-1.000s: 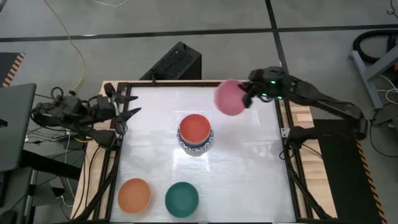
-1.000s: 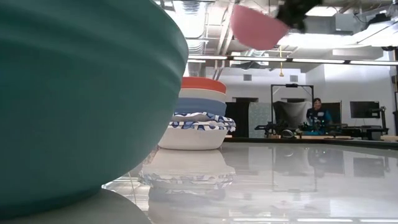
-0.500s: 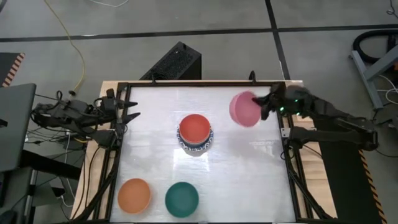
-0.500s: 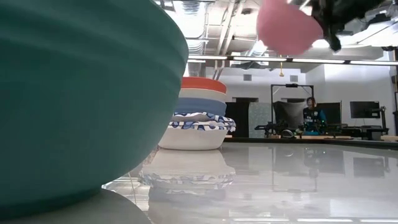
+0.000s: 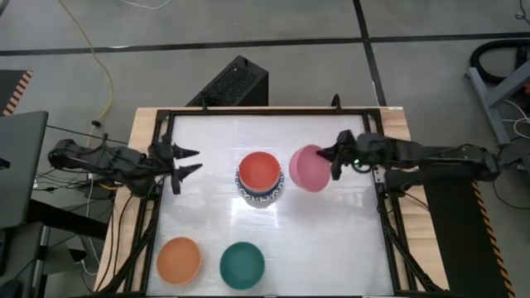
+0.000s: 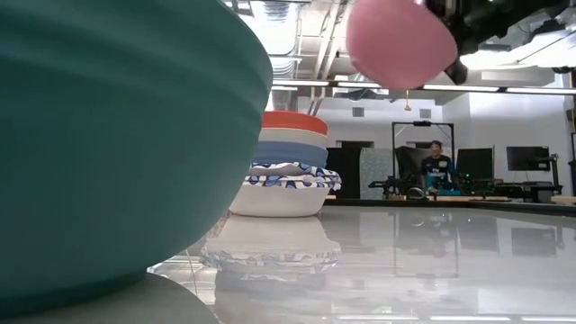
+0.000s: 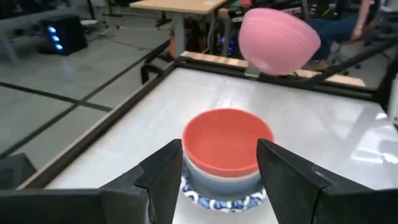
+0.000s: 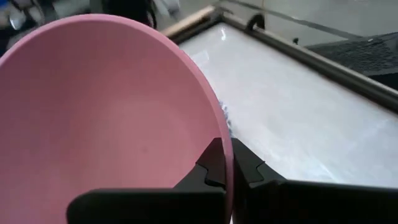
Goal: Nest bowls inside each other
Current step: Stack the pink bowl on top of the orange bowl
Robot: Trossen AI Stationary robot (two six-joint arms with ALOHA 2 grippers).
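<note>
A stack of bowls [image 5: 260,176] stands on the middle of the table, a red bowl [image 7: 227,140] on top and blue-patterned white ones at the bottom [image 6: 286,184]. Just right of it a pink bowl [image 5: 308,168] hangs in the air, with my right gripper [image 5: 333,157] shut on it. My left gripper [image 5: 189,162] stands open at the table's left side, pointing at the stack, with nothing between its fingers [image 7: 168,174]. An orange bowl [image 5: 179,259] and a dark green bowl [image 5: 243,264] rest on their bases near the front edge. My right gripper pinches the pink bowl's rim [image 8: 225,134], one finger inside the bowl and one outside. The fingers [image 8: 214,163] come nearly level from the table's right side. The bowl [image 6: 400,40] is lifted clear, higher than the stack's top and tilted, its hollow facing my gripper.
The table is a white sheet inside a black frame [image 5: 381,178]. The dark green bowl [image 6: 117,135] fills the left half of the low view. Bare table lies right of the stack [image 5: 331,240]. A person [image 6: 436,166] sits far behind the table.
My right gripper has come down and toward the near edge with the pink bowl, swinging first right, then back left to just beside the stack. My left gripper has sunk and moved a little toward the table's middle, still open.
</note>
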